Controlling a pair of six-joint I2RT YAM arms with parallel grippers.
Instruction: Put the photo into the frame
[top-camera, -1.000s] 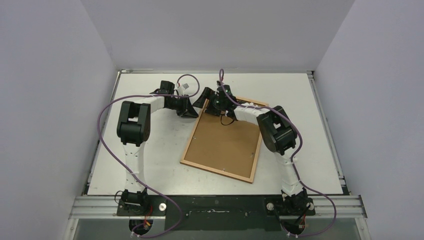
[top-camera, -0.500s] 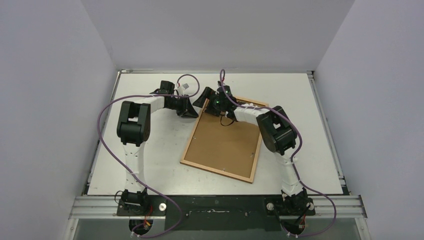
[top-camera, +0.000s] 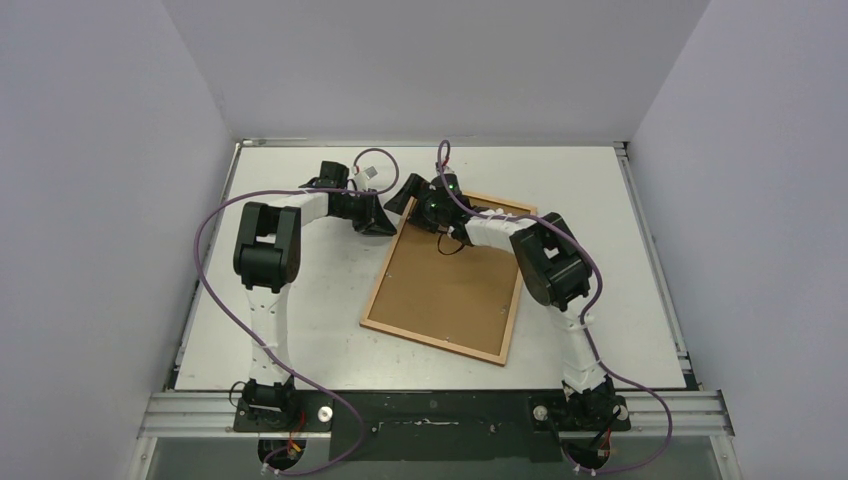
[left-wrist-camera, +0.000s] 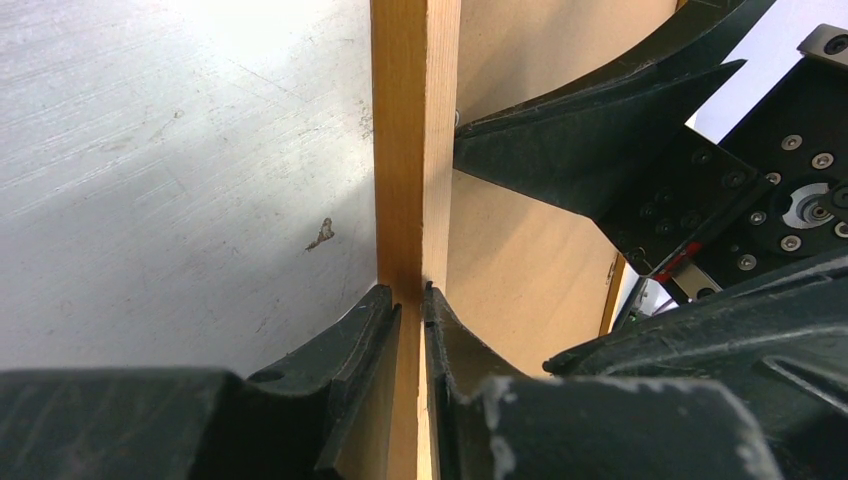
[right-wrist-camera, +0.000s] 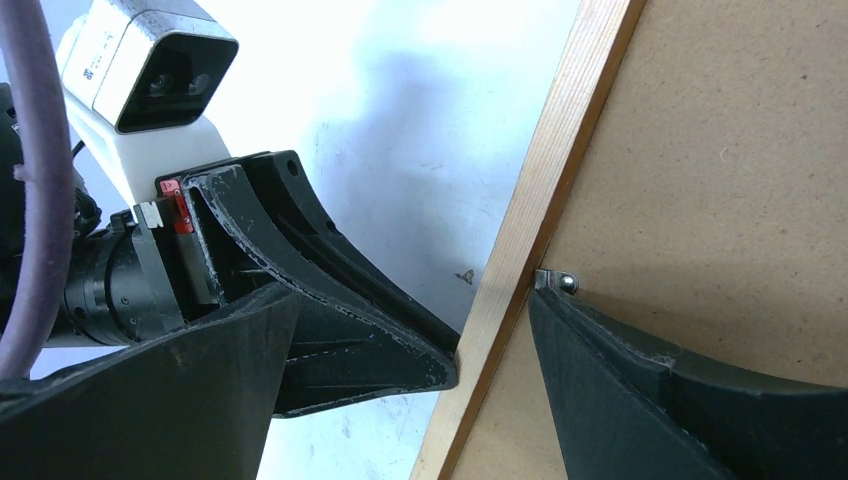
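Left gripper (left-wrist-camera: 412, 305) was pinched shut on the left rail of the frame (left-wrist-camera: 415, 120), which lay face-down on the table (left-wrist-camera: 150, 150). Right gripper (top-camera: 410, 205) stood open astride that rail, one finger at a tab (right-wrist-camera: 556, 282) on the backing (right-wrist-camera: 720, 150). Light, stiff wood, I judged: grip the rail. Only backing showed inside; I saw no photo.
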